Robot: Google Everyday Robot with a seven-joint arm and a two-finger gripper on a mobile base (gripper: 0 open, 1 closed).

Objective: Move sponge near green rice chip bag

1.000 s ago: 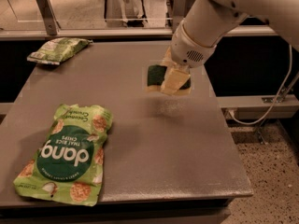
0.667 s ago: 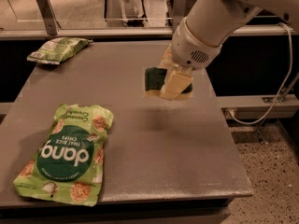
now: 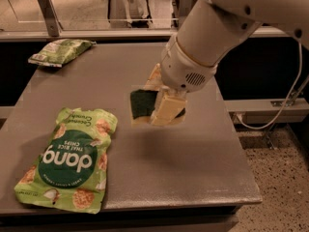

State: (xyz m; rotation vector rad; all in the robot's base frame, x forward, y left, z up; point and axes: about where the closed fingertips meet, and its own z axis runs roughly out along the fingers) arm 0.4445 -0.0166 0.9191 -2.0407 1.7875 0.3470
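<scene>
The sponge (image 3: 141,104), dark green on its face with pale yellow foam at its lower edge, hangs above the middle of the grey table (image 3: 193,163). My gripper (image 3: 158,99) holds the sponge but is starting to open, its cream fingers (image 3: 167,108) across the sponge's right side. The green rice chip bag (image 3: 67,159), light green with a dark green circle and white "dang" lettering, lies flat at the table's front left. The sponge is to the right of and slightly behind the bag's top edge, apart from it.
A smaller pale-green snack bag (image 3: 60,51) lies at the table's far left corner. The table's right edge drops to a speckled floor (image 3: 280,187) with a white cable (image 3: 270,115). A metal rail and post (image 3: 47,11) stand behind the table.
My gripper has carried the sponge to the left, toward the front of the table and closer to the rice chip bag. Both bags have stayed in place.
</scene>
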